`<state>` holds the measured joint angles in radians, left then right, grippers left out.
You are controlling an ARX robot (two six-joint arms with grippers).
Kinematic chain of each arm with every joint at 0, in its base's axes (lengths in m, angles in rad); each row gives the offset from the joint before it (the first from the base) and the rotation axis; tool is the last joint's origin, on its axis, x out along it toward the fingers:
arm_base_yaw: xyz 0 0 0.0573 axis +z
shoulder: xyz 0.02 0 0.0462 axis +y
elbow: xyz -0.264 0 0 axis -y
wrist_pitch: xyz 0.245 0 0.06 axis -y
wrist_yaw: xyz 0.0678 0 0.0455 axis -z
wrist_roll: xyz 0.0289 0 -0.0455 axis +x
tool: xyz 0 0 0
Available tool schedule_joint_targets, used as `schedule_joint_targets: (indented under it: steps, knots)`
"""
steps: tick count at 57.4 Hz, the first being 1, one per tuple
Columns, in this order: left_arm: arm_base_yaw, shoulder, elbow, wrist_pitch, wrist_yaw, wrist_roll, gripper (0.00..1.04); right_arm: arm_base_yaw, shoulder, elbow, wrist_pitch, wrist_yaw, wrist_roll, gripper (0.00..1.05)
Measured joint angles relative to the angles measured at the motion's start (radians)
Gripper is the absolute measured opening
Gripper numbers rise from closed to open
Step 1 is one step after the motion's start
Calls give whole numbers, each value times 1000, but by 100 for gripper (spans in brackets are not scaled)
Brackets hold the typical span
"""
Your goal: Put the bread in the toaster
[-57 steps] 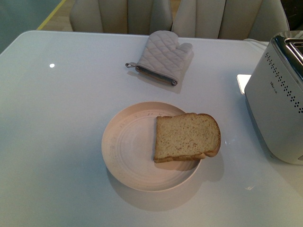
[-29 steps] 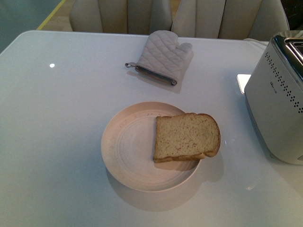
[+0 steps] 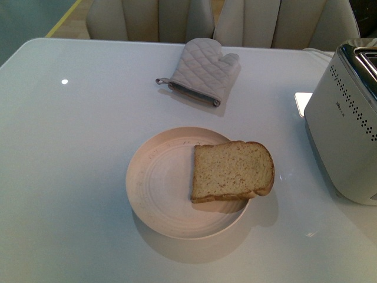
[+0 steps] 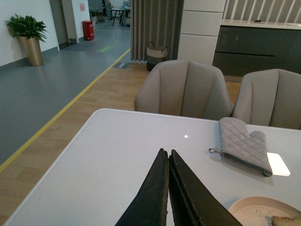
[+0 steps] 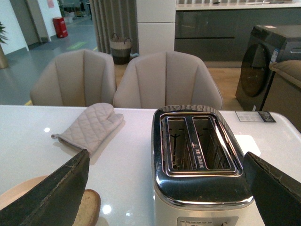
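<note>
- While neither arm shows in the front view, the bread [image 3: 232,171] lies flat on the right half of the plate [image 3: 159,188], its rounded crust end overhanging the rim toward the toaster [image 3: 344,135].
- Toaster upright at right edge of the table [image 3: 70,153], apart from plate; slots face up.
- Oven mitt [image 3: 203,69] lies beyond plate, apart from it.
- Left gripper [image 4: 168,188]: fingers pressed together, holding nothing.
- Right gripper [image 5: 165,155]: fingers spread wide, toaster seen between them, no contact visible.

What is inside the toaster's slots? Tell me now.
Both slots of the toaster hold only wire guides. Their bottoms are dark and cannot be seen. The bread lies outside, on the plate.
</note>
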<state>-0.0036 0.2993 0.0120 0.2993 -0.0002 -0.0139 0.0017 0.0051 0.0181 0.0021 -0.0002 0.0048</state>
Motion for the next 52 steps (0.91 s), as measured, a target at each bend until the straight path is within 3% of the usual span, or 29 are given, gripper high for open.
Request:
schedule_joint_targets:
  steps: [24,30,48,52]
  knots:
    - [0,-128,0,-127,0,2,3,0,0,0,0,0,0,96]
    - [0,-264,0,-286,0,3,3,0,0,0,0,0,0,96]
    - [0,-293,0,-298,0,3,3,0,0,0,0,0,0,96]
    - [0,-293,0,-298,0,3,14,0,0,0,0,0,0,96]
